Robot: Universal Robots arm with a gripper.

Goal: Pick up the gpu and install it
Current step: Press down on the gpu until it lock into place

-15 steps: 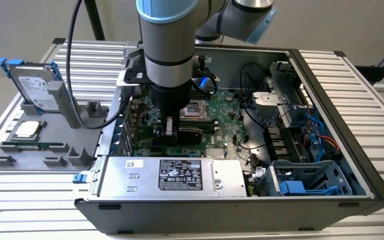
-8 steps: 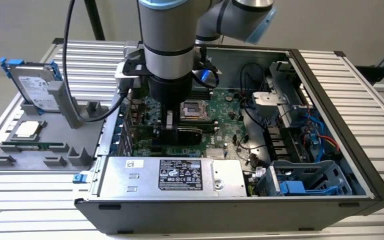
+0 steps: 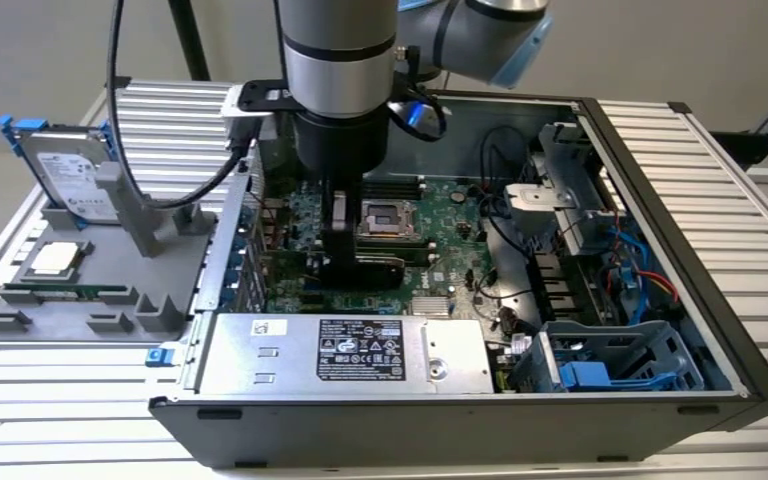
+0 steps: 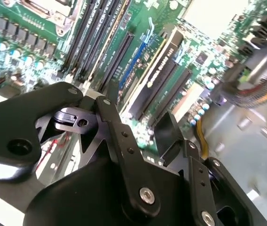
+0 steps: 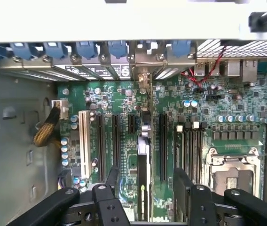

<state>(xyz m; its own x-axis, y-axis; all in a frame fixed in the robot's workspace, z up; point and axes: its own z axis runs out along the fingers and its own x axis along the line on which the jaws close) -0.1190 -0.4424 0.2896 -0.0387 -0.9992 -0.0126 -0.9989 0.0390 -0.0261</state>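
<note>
The gpu [image 5: 143,160] stands on edge in a motherboard slot, its silver bracket against the case's rear slot wall [image 5: 100,70]. In the first wrist view my gripper [image 5: 145,181] straddles it, open, with a gap between each black finger [image 5: 111,178] and the card. The second wrist view shows the gpu [image 4: 158,77] as a long black-edged card among the empty slots, beyond the gripper [image 4: 131,115]. In the exterior view the gripper [image 3: 355,255] reaches down into the open computer case [image 3: 704,300], over the dark gpu [image 3: 387,268] on the green motherboard [image 3: 451,270].
Left of the case, a grey holder [image 3: 37,320] carries a silver hard drive with blue rails [image 3: 71,180], a processor chip [image 3: 57,258] and a memory stick [image 3: 64,293]. In the case are the power supply [image 3: 344,350], CPU socket [image 3: 391,215], drive cage [image 3: 611,360] and loose cables [image 3: 518,230].
</note>
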